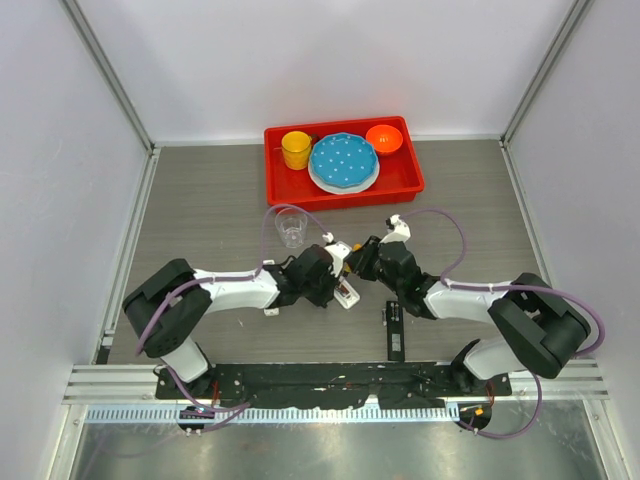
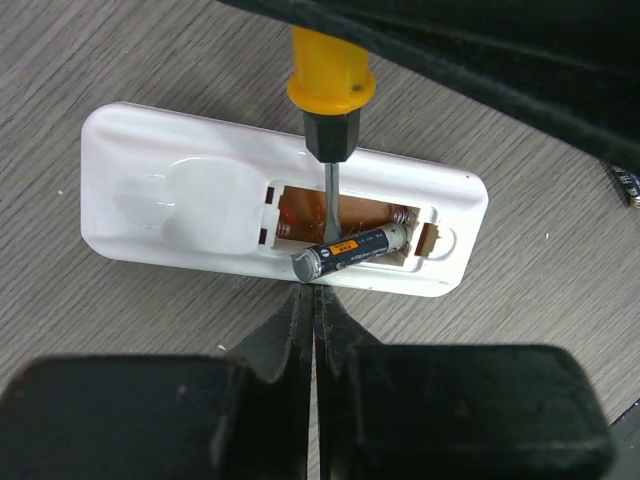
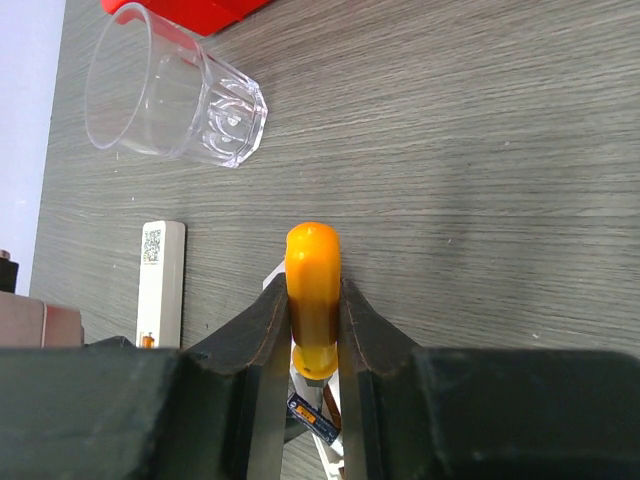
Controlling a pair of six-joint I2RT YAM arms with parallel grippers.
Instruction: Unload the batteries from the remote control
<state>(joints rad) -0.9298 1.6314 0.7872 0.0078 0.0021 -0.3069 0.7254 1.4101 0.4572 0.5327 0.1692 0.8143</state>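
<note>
- One battery [image 2: 350, 250] is seen in the open bay of the remote control [image 2: 170, 200], long axis along the remote, the end away from the spring raised.
- Left gripper [image 2: 313, 300] is pressed shut and empty, tips just beside that raised end. The battery lies straight ahead, crosswise to the fingers.
- Right gripper [image 3: 313, 295] is clamped on the screwdriver [image 3: 312, 250], blade behind the battery. The left arm is judged nearer for the pick.

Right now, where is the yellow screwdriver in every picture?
Top external: hidden where left end effector meets right end effector.
Left wrist: screwdriver top centre, shaft reaching into the remote's battery bay.
Right wrist: centre, handle clamped by right end effector.
Shared landmark: tilted battery at its tip, both wrist views.
</note>
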